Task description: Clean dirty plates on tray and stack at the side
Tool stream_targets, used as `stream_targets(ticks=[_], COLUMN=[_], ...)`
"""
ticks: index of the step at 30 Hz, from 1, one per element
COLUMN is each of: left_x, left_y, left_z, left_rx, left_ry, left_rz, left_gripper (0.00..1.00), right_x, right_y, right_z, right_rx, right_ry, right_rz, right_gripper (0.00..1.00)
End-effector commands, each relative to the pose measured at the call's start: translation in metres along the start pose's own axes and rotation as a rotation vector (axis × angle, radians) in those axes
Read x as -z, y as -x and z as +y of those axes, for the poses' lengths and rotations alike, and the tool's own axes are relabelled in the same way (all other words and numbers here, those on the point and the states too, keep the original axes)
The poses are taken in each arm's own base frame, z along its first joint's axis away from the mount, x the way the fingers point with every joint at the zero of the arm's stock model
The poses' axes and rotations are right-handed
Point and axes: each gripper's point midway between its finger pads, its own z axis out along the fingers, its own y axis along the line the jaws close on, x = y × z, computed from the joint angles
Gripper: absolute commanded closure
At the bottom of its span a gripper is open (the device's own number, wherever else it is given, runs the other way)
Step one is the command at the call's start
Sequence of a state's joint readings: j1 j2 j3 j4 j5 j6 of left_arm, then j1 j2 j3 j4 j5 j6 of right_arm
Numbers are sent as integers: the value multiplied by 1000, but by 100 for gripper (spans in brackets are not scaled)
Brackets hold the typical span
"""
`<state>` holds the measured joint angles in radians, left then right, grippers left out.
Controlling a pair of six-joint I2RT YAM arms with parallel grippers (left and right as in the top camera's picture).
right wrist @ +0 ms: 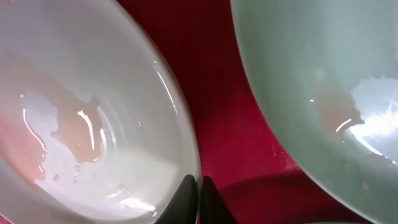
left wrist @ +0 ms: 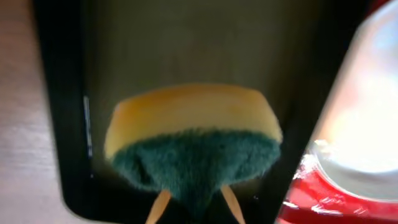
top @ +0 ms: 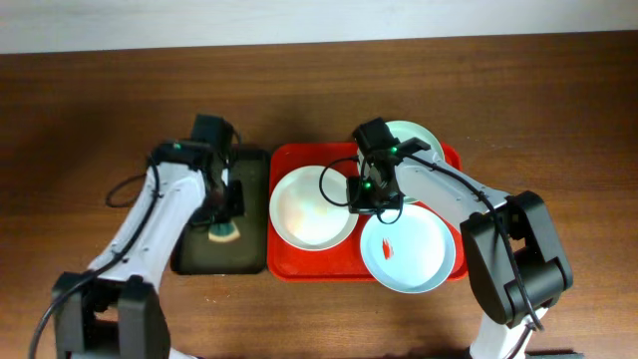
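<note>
Red plastic tray [top: 309,158]: large, rectangular, at mid-tabletop [top: 80,100], carrying all three plates.

- White plate [top: 304,209]: on the tray's left half, inner face wet and glossy with a faint pinkish film in the right wrist view.
- Near mint plate [top: 414,261]: at the tray's front right corner, overhanging the rim, with a small red smear [top: 389,246] left of its centre.
- Far mint plate [top: 417,135]: at the tray's back right corner, partly hidden under the right arm.
- Dark tray [top: 194,257]: narrow, green-black, just beside the red tray's left edge.
- Sponge [left wrist: 193,137]: yellow foam with a dark green scouring face, over the dark tray.
- Left gripper [left wrist: 194,210]: jaws pinched on the sponge's green side, which bunches between the two pale fingers [left wrist: 159,209].
- Right gripper [right wrist: 198,200]: low over the tray between the white plate and a mint one; jaws narrow, almost together, with the white plate's right rim running in between them, so they look clamped on that rim.
</note>
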<state>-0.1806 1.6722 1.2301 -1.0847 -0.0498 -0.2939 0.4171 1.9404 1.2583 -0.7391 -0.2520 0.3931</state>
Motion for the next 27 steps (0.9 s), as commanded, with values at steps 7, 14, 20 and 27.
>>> stream_targets(ticks=[7, 14, 20, 27], left_x=[-71, 65, 166, 171], left_y=[-35, 30, 29, 11], left_z=[13, -4, 9, 28], left_rx=[-61, -1, 50, 70], left_ry=[32, -62, -109, -30], left_rz=[22, -212, -498, -488], left_gripper=[45, 25, 20, 1], right_x=[-6, -6, -10, -6], right_y=[-10, -9, -6, -6], right_z=[9, 8, -2, 5], right_rx=[21, 22, 15, -47], right_ry=[16, 11, -50, -6], right_rz=[35, 28, 9, 18], right_gripper=[91, 67, 79, 96])
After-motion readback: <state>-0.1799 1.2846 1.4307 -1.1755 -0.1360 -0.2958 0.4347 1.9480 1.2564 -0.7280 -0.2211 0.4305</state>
